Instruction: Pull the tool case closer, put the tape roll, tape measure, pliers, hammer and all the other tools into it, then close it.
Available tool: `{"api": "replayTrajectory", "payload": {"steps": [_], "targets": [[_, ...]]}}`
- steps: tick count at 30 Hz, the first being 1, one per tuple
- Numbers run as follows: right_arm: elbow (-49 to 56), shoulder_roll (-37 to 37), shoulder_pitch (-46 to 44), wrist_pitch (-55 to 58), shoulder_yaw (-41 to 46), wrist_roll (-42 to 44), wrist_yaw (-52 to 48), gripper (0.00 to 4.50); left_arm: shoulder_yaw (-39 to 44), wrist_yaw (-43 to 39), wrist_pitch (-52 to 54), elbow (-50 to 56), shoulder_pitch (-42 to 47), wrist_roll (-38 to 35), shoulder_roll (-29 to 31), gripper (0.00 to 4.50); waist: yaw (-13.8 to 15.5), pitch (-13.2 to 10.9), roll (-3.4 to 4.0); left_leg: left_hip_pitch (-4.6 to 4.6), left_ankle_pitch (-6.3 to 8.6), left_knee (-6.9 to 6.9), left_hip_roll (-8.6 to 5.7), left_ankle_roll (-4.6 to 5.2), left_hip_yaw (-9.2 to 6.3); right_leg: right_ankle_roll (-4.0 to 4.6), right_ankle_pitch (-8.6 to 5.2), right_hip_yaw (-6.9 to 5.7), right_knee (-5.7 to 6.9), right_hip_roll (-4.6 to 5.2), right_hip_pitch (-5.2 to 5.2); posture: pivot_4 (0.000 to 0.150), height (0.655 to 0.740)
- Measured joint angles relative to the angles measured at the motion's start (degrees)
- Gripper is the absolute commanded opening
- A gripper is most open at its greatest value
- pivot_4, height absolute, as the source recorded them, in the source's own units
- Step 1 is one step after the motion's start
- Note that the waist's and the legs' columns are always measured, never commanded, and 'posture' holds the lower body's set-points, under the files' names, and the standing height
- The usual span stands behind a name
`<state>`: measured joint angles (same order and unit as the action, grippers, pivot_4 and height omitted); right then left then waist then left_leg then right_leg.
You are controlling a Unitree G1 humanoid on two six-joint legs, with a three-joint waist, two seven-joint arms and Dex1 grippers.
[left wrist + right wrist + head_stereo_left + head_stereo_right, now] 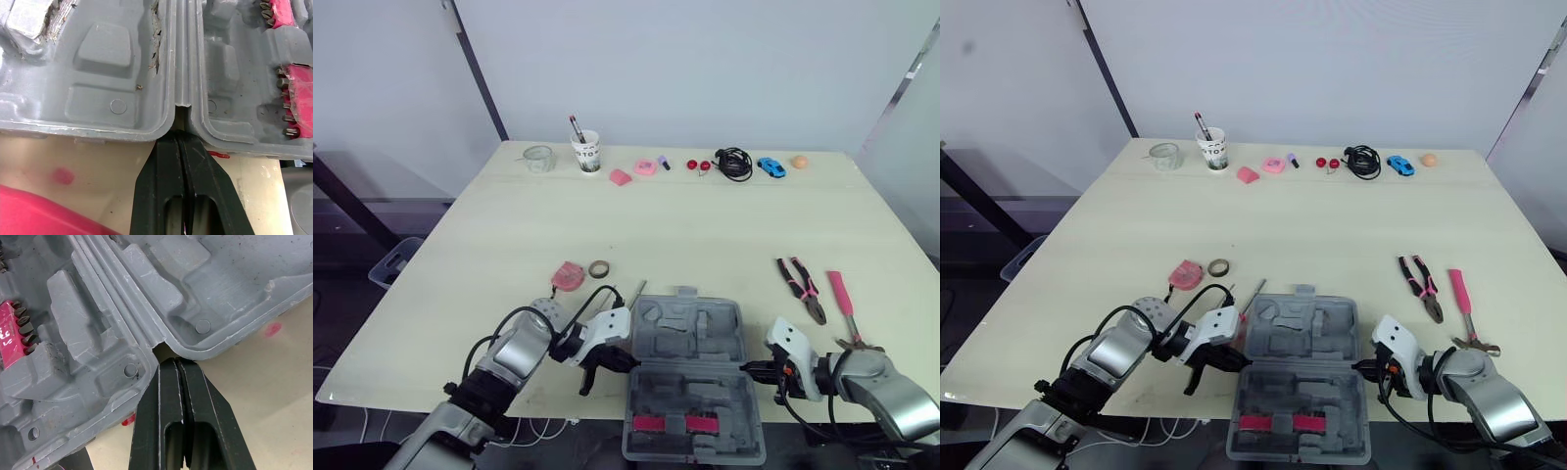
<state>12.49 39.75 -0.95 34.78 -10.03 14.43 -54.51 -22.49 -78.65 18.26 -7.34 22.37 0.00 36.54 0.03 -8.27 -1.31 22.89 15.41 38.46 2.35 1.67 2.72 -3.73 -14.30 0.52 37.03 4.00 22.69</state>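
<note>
Though open, case (690, 377) at table (705, 235) edge

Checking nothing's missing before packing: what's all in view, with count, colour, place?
case: 1, grey, open, front centre
tape measure: 1, pink, left of case
tape roll: 1, brown, beside tape measure
thin tool: 1, grey, at case's far left corner
pliers: 1, pink-black handles, right of case
hammer: 1, pink handle, right of pliers
glass: 1, clear, far edge
cup: 1, white, holding pens, far edge
pink pieces: 2, far edge
red balls: 2, far edge
cable: 1, black, far edge
toy car: 1, blue, far edge
ball: 1, peach, far right
left gripper: black, shut, at case's left hinge
right gripper: black, shut, at case's right hinge
</note>
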Motion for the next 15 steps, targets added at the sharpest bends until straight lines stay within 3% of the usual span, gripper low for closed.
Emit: {"api": "replayTrajectory", "payload": {"steps": [15], "targets": [[0.00, 0.45, 0.05, 0.10, -0.01, 0.08, -0.01, 0.00, -0.05, 0.44, -0.21, -0.19, 0.04, 0.00, -0.42, 0.06, 0.64, 0.00, 0.00, -0.01, 0.00, 0.01, 0.00, 0.00, 0.02, 0.00, 0.00, 0.00, 0.00, 0.00, 0.00, 0.150, 0.7400]]}}
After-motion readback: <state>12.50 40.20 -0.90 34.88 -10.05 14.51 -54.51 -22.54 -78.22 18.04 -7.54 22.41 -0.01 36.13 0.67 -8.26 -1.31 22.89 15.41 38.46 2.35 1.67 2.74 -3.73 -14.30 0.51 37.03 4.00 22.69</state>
